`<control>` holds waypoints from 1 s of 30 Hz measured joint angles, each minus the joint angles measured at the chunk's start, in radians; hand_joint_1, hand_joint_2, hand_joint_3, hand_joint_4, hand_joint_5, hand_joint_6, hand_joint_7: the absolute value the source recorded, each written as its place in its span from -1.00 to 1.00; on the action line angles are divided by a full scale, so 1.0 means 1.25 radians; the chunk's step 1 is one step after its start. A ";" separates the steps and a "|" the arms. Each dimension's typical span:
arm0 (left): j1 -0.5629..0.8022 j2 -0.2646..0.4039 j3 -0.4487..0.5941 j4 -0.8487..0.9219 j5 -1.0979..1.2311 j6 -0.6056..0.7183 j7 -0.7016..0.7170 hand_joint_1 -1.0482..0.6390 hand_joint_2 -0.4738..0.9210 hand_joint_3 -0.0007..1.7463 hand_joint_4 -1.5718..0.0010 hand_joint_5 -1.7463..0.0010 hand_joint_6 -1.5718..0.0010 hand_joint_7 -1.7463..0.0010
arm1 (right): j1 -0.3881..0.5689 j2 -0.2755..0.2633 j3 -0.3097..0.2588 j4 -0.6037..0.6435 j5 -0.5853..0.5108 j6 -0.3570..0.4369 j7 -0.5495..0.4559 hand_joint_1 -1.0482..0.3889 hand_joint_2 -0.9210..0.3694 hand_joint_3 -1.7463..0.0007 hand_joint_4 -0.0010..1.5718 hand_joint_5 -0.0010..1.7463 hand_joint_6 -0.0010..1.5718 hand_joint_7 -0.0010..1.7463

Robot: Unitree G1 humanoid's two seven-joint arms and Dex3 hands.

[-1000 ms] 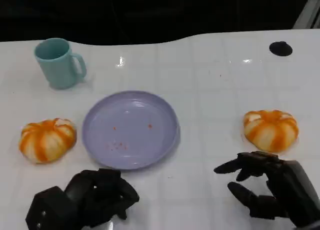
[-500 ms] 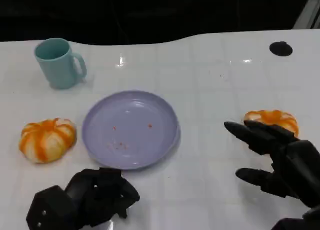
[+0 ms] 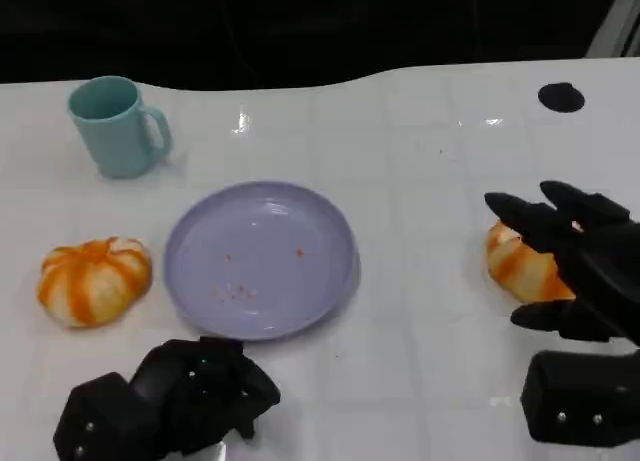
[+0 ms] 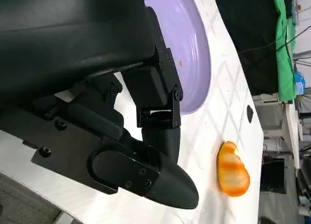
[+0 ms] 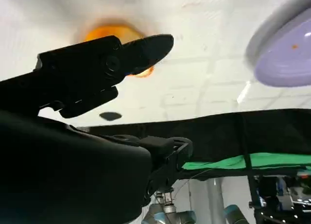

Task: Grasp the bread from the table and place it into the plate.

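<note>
Fingers of the right hand are spread apart and reach over the orange-and-white striped bread roll near the table's right edge, with the thumb lying lower beside it; the head view does not show whether any of them touch the roll, and nothing is pinched. In the right wrist view the same roll shows as an orange patch on the white table beyond the hand's outstretched fingers, with part of the plate's rim off to one side.

The left hand sits near the table's front edge, just in front of the plate, with its fingers curled in on nothing. The left wrist view shows these curled fingers close up, the plate beyond them and the far roll further off.

The lavender plate lies at the middle of the table, bare but for a few orange crumbs. A second striped bread roll rests near the left edge, just beside the plate and apart from it. A teal mug stands upright toward the back left corner, handle turned toward the middle. A small black round mark sits near the back right corner.
</note>
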 measured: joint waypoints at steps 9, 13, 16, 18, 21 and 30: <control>0.005 -0.001 -0.001 -0.003 0.003 0.000 0.000 -0.95 0.97 -1.00 -0.21 -0.68 -0.54 0.11 | -0.071 -0.001 0.058 0.022 -0.080 0.095 0.040 0.01 -0.71 0.99 -0.81 -0.90 -0.63 -0.96; 0.009 -0.002 -0.001 -0.004 0.003 0.000 0.000 -0.95 0.97 -1.00 -0.20 -0.68 -0.54 0.10 | -0.095 -0.001 0.075 0.071 -0.083 0.114 0.046 0.01 -0.72 0.99 -0.81 -0.89 -0.62 -0.98; 0.009 -0.002 -0.001 -0.006 0.003 0.000 0.000 -0.93 0.97 -1.00 -0.21 -0.68 -0.54 0.10 | -0.105 -0.001 0.091 0.099 -0.085 0.129 0.049 0.00 -0.73 0.99 -0.82 -0.89 -0.62 -0.98; 0.010 -0.002 -0.001 -0.007 0.003 0.000 0.000 -0.94 0.96 -1.00 -0.21 -0.68 -0.54 0.10 | -0.111 -0.001 0.099 0.123 -0.085 0.135 0.052 0.01 -0.73 1.00 -0.83 -0.89 -0.62 -0.98; 0.013 -0.002 -0.001 -0.009 0.003 0.001 0.000 -0.95 0.97 -1.00 -0.22 -0.68 -0.54 0.10 | -0.128 -0.001 0.106 0.161 -0.083 0.139 0.050 0.02 -0.72 1.00 -0.82 -0.90 -0.61 -0.98; 0.018 -0.003 -0.001 -0.022 0.004 0.006 0.003 -0.95 0.96 -1.00 -0.23 -0.68 -0.54 0.10 | -0.184 -0.001 0.132 0.279 -0.074 0.128 0.026 -0.01 -0.76 0.99 -0.83 -0.91 -0.62 -1.00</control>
